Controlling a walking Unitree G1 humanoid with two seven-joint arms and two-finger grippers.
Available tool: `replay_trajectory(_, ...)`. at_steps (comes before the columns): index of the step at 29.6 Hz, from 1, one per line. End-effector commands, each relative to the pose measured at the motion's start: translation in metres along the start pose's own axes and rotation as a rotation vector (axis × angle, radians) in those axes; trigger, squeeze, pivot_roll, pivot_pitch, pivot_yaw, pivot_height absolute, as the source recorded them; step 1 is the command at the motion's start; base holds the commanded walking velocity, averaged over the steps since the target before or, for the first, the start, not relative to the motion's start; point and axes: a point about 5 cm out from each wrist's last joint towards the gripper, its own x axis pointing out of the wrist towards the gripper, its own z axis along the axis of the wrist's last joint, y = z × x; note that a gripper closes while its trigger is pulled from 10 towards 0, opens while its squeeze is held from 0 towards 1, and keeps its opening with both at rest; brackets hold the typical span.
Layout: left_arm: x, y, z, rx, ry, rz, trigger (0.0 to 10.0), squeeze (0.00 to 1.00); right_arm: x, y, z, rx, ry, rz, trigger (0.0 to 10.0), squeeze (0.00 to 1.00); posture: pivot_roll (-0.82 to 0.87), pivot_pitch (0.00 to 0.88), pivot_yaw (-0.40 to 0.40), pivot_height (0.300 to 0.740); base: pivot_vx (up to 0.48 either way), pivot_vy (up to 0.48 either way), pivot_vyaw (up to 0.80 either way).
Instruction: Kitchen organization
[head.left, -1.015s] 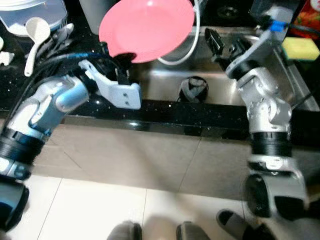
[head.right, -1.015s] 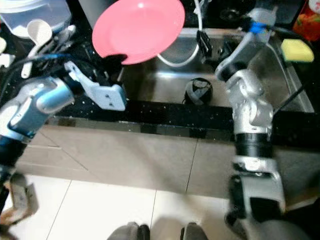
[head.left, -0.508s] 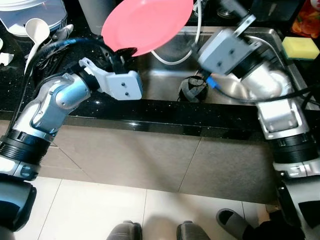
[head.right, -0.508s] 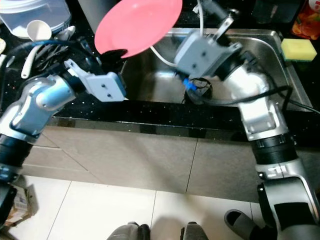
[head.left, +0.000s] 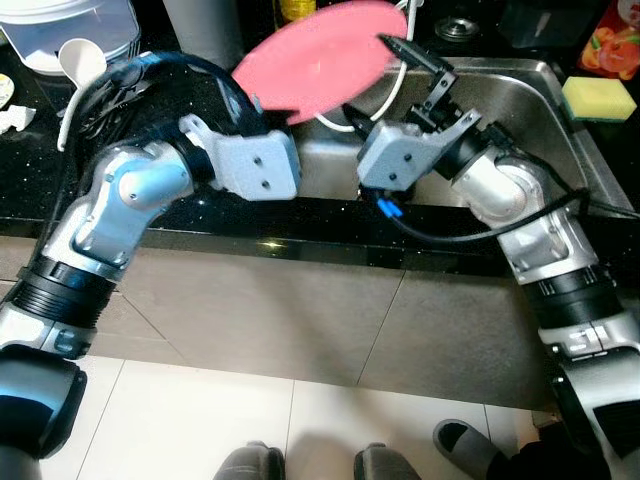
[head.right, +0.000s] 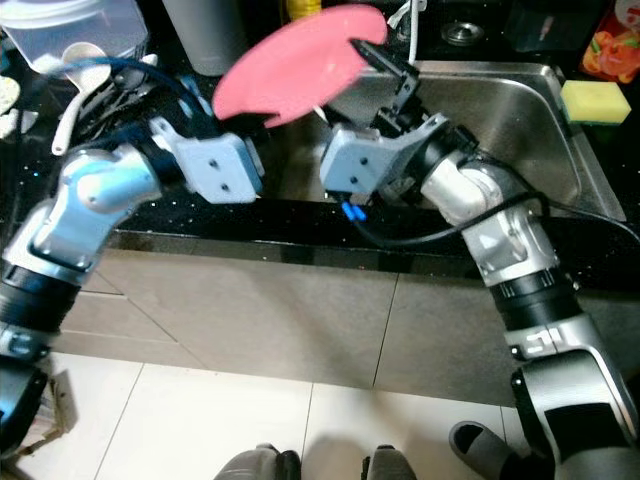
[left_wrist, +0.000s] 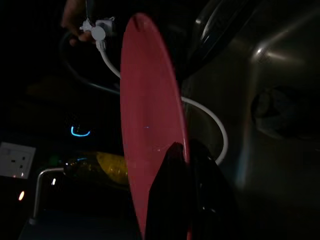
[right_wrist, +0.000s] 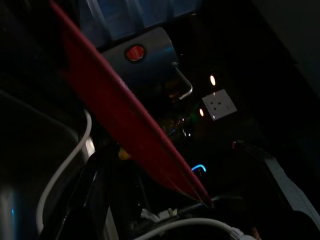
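Observation:
A pink plate (head.left: 320, 55) is held tilted above the left end of the steel sink (head.left: 520, 90). My left gripper (left_wrist: 180, 170) is shut on the plate's lower rim, and its black fingertips show past the silver wrist block in the head views. My right gripper (head.left: 425, 78) reaches across the sink and is open at the plate's right rim, one black finger above it and one below. In the right wrist view the plate (right_wrist: 125, 120) crosses edge-on between the two spread fingers; I cannot tell whether they touch it.
A white hose (head.left: 398, 75) curls in the sink behind the plate. A yellow sponge (head.left: 600, 97) lies on the right counter. On the black counter at the left are a white spoon (head.left: 75, 62), a clear container (head.left: 70, 22) and a grey cylinder (head.left: 200, 25).
My right arm swung left across the sink, bringing its open fingers to the plate's right rim. My left gripper carried the plate a little right and tilted it more edge-on.

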Motion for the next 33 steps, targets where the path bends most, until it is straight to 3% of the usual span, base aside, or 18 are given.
replay_trajectory(1, 0.002, -0.01, -0.001, -0.02, -0.002, -0.069, 10.0, 0.0, 0.004, -0.002, 0.001, -0.031, -0.011, -0.006, 10.0, 0.0, -0.03, 0.112, 0.093, 0.74, 0.0, 0.0, 0.0)
replay_trajectory(3, 0.002, -0.011, 0.0, -0.024, -0.006, -0.08, 10.0, 0.0, 0.003, -0.001, -0.001, -0.039, -0.003, 0.001, 10.0, 0.0, -0.03, 0.111, 0.093, 0.74, 0.0, 0.0, 0.0)
replay_trajectory(4, 0.003, -0.012, 0.001, -0.033, -0.012, -0.087, 10.0, 0.0, 0.003, 0.001, -0.003, -0.037, 0.004, 0.01, 4.7, 0.0, -0.03, 0.113, 0.093, 0.74, 0.0, 0.0, 0.0)
replay_trajectory(5, 0.003, -0.012, 0.001, -0.033, -0.012, -0.087, 10.0, 0.0, 0.003, 0.001, -0.003, -0.037, 0.004, 0.01, 4.7, 0.0, -0.03, 0.113, 0.093, 0.74, 0.0, 0.0, 0.0)
replay_trajectory(6, 0.004, -0.013, 0.002, -0.037, -0.015, -0.09, 10.0, 0.0, 0.002, 0.004, -0.004, -0.029, 0.011, 0.019, 0.0, 0.0, -0.03, 0.114, 0.093, 0.74, 0.0, 0.0, 0.0)
replay_trajectory(15, 0.005, -0.008, 0.006, -0.063, -0.037, -0.066, 10.0, 0.0, -0.001, 0.021, -0.009, 0.077, 0.016, 0.07, 0.0, 0.0, -0.03, 0.116, 0.087, 0.74, 0.0, 0.0, 0.0)
replay_trajectory(30, 0.005, -0.013, 0.009, -0.139, -0.04, -0.078, 10.0, 0.0, 0.001, 0.025, -0.004, 0.09, -0.027, 0.094, 0.0, 0.0, -0.02, 0.115, 0.083, 0.74, 0.0, 0.0, 0.0)
replay_trajectory(31, 0.006, -0.014, 0.008, -0.142, -0.037, -0.086, 10.0, 0.03, 0.002, 0.025, -0.004, 0.084, -0.025, 0.095, 4.4, 0.0, -0.02, 0.115, 0.084, 0.74, 0.0, 0.0, 0.0)
replay_trajectory(33, 0.006, -0.014, 0.008, -0.143, -0.035, -0.091, 10.0, 0.03, 0.002, 0.025, -0.005, 0.08, -0.022, 0.096, 4.4, 0.0, -0.02, 0.116, 0.084, 0.74, 0.0, 0.0, 0.0)
